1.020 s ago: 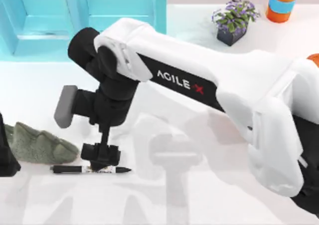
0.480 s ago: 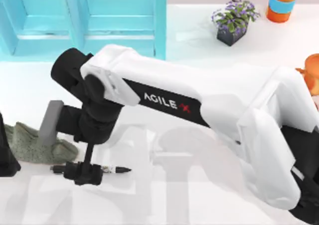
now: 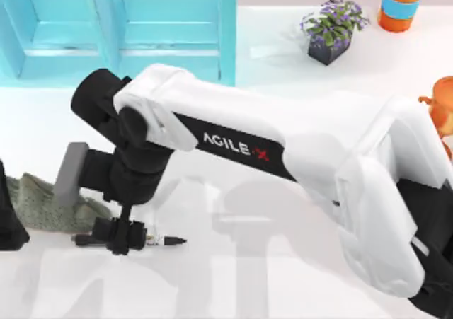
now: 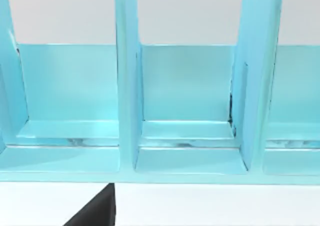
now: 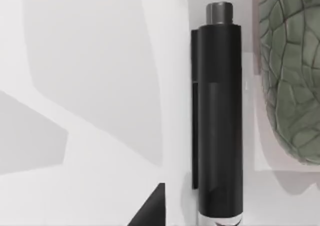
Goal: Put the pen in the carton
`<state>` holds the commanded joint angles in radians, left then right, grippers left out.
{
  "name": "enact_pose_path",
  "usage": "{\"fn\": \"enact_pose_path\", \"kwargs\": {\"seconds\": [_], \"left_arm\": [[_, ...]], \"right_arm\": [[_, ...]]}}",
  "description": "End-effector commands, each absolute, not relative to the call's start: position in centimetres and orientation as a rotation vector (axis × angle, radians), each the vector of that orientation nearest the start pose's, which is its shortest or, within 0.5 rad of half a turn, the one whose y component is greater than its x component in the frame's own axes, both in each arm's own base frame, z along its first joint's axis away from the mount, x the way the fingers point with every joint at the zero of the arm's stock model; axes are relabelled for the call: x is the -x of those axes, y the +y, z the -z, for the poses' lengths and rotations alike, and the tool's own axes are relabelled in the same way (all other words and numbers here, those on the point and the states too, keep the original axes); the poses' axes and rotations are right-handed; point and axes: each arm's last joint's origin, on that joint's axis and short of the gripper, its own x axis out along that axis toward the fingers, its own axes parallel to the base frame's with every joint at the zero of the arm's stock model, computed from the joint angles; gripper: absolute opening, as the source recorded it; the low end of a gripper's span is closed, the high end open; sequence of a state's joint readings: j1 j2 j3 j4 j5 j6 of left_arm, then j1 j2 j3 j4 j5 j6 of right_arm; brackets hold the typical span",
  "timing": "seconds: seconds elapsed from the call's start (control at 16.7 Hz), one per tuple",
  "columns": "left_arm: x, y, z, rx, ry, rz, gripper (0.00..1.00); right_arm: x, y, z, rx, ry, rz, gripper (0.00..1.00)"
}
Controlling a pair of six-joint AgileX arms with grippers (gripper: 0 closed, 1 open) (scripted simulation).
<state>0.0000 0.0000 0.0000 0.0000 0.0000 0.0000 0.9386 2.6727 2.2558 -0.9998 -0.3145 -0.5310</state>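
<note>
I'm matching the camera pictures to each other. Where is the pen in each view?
Top view: the pen lies on the table near the left front, under the right gripper.
Left wrist view: not in it; the blue carton is there.
Right wrist view: its black rear end is seen close up.
Shared landmark: the grey rock beside the pen.

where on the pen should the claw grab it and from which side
Grip the pen on its barrel, coming straight down from above. It lies flat on the table, tip toward the top view's right, with the grey rock just behind it, so fingers should close across the slim barrel. The right claw sits over its rear half.
</note>
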Motion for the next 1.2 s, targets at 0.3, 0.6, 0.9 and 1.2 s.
{"fn": "enact_pose_path", "kwargs": {"seconds": [0.3, 0.6, 0.9, 1.2], "left_arm": [[-10.6, -0.1, -16.0, 0.0, 0.0, 0.0, 1.0], [-10.6, -0.1, -16.0, 0.0, 0.0, 0.0, 1.0], [-10.6, -0.1, -16.0, 0.0, 0.0, 0.0, 1.0], [-10.6, -0.1, -16.0, 0.0, 0.0, 0.0, 1.0]], "right_arm": [[-29.7, 43.3, -7.9, 0.845, 1.139, -1.427, 0.1], [-29.7, 43.3, -7.9, 0.845, 1.139, -1.427, 0.0], [-30.7, 43.1, -10.7, 0.843, 1.051, -1.408, 0.0], [-32.3, 41.6, -12.4, 0.827, 1.068, -1.345, 0.0]]}}
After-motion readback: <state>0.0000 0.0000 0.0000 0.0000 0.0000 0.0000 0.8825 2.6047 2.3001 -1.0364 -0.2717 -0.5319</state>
